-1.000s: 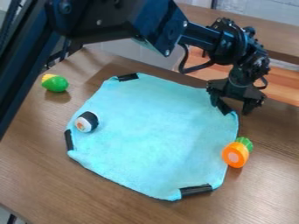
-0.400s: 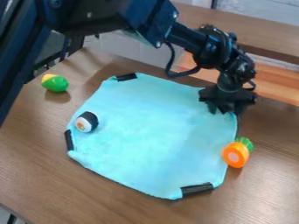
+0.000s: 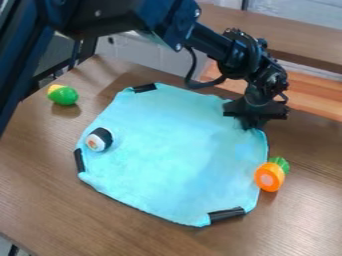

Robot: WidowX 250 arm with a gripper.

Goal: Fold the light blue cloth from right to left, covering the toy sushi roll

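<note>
Where the blue cloth point(image 3: 170, 155) lies spread on the wooden table point(image 3: 40, 195), a toy sushi roll point(image 3: 99, 139) rests on it, just inside its left edge. An orange toy with a green top point(image 3: 269, 178) sits at the cloth's right edge, below the far right corner; whether it presses on the fabric cannot be told. A green-and-yellow toy point(image 3: 63, 95) lies apart from the cloth, beyond its upper left side. Black strips point(image 3: 226, 215) mark the cloth's near right corner, its left corner and its far left corner.

The arm point(image 3: 133, 17) enters from the upper left, spans above the table's far side and slopes down to the right of the view. The gripper point(image 3: 251, 125) hangs downward at the cloth's far right corner. Its fingers are brought together, with the corner fabric clamped between them.

Relative to the earliest frame, the gripper has shifted left and its fingers, then spread wide about the corner, have closed. The cloth's far right corner has been drawn slightly inward; the sushi roll and both other toys retain their positions.
</note>
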